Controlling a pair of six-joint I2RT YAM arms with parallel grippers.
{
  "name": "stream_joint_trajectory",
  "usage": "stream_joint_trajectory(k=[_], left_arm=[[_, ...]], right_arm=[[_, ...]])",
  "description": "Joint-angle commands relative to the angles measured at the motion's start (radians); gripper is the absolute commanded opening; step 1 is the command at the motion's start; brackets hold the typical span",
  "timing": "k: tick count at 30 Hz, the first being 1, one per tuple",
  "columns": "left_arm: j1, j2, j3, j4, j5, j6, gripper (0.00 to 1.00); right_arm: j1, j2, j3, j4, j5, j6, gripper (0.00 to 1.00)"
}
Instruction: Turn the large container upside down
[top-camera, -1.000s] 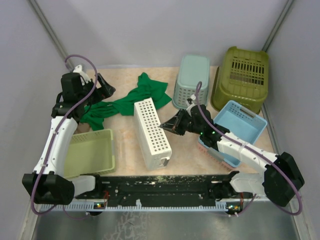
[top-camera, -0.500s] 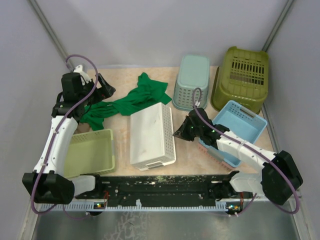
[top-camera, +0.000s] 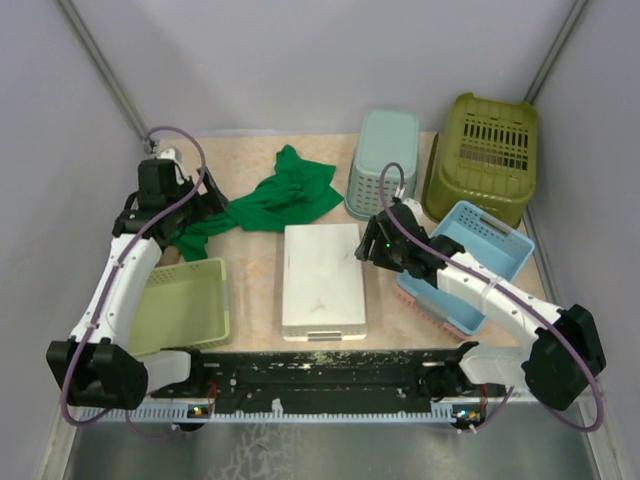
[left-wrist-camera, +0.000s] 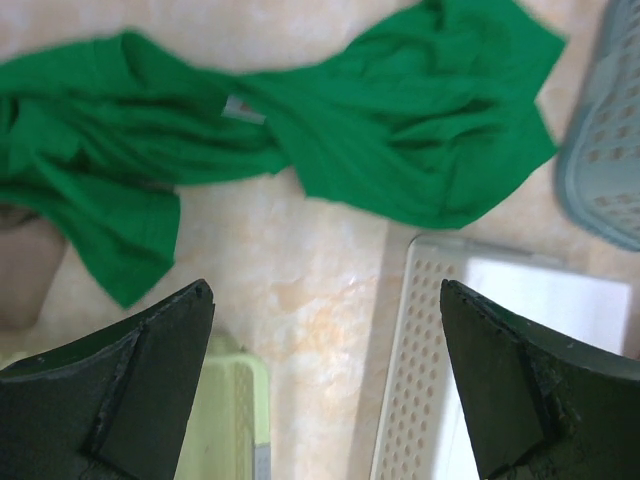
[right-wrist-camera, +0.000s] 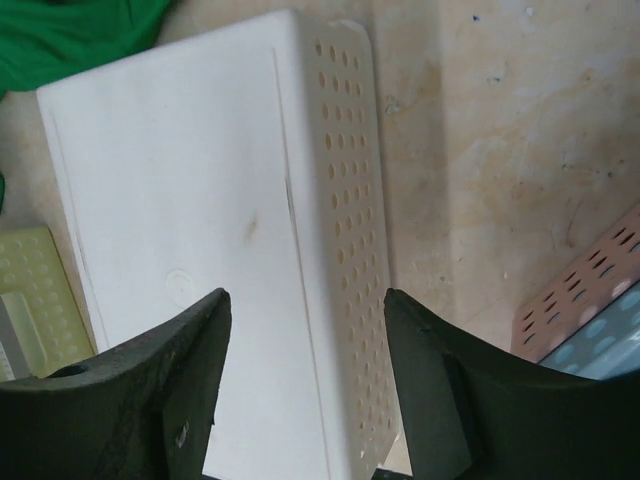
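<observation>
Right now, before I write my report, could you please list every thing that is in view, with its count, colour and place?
olive basket: 1, olive green, far right corner, slotted bottom facing up
mesh basket: 1, pale teal, far side, just left of the olive basket
large container: 1, white, table centre, solid bottom up, perforated sides
blue basket: 1, light blue, right side, open side up
pink basket: 1, pink, only an edge shows beneath the blue basket
tray: 1, light green, near left
cloth: 1, dark green, crumpled, far left of centre
table: 1, beige
left gripper: 1, black, open, above the cloth
right gripper: 1, black, open, over the large container's right edge
</observation>
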Motion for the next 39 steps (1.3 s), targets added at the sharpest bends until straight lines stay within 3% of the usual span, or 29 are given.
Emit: stream_joint_trajectory(k=[1,7,17,23,30,35,39], left_arm=[[-0.073,-0.028,-0.075,-0.171,-0.199,-0.065,0.99],[-0.158,-0.074,-0.223,-0.291,-0.343,-0.261,0.99],[-0.161,-0.054,-0.35,-0.206,-0.346,-0.397,0.97],[-0.261,0.025,-0.337,-0.134,-0.337,-0.408,0.87],[-0.435,0.103,-0.294,0.024,-0.147,-0.255,0.9],[-0.46,0.097,-0.187,-0.108,-0.264,-0.171,0.99],[-0.42,0.078,-0.129,-0.201,-0.402,-0.243,1.0]], right_arm=[[-0.006,-0.01,0.104,-0.02,0.084,-0.1,0.64],[-0.006,-0.006,0.14,0.008,0.078,-0.159,0.69],[-0.006,0.012,0.141,0.012,0.055,-0.19,0.7],[-0.006,0.009,0.136,0.012,0.056,-0.189,0.7],[-0.006,0.011,0.131,0.009,0.073,-0.184,0.69],[-0.006,0.024,0.143,0.013,0.065,-0.19,0.69],[-0.006,0.031,0.148,0.029,0.051,-0.194,0.69]])
